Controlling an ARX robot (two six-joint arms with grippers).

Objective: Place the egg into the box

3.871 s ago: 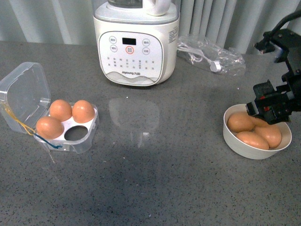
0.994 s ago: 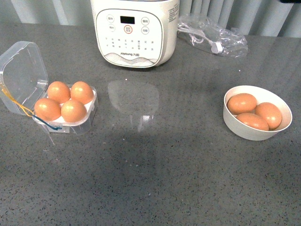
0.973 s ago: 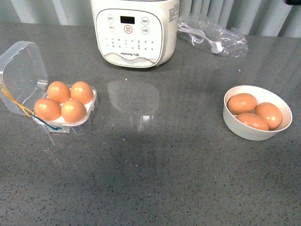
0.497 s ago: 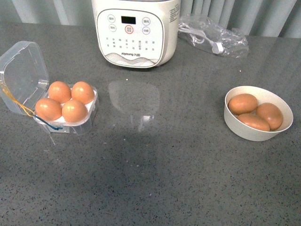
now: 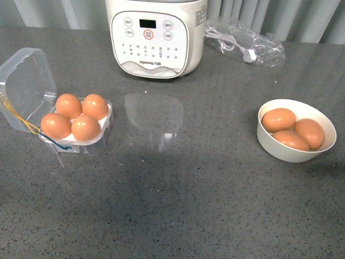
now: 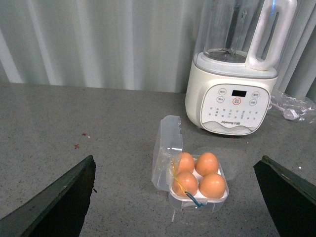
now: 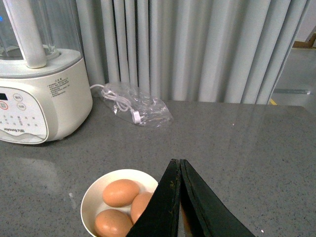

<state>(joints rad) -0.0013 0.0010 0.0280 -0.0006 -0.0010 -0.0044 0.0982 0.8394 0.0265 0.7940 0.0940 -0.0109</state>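
Observation:
The clear box (image 5: 75, 129) sits at the table's left with its lid (image 5: 27, 89) open; all its cups hold orange-brown eggs, one of them at the front right (image 5: 85, 127). It also shows in the left wrist view (image 6: 197, 185). The left gripper (image 6: 177, 197) is open and empty, high and back from the box, its fingers (image 6: 59, 202) far apart. The right gripper (image 7: 178, 165) is shut and empty, back from the white bowl. Neither gripper shows in the front view.
A white bowl (image 5: 280, 151) at the right holds three eggs (image 5: 278, 119); it also shows in the right wrist view (image 7: 94, 195). A white blender (image 5: 156, 38) stands at the back. A bagged cable (image 5: 245, 46) lies beside it.
The box's fourth cup, empty 3.9 s ago, now holds an egg. The right arm, then over the bowl, has left the front view. In the last second nothing has moved.

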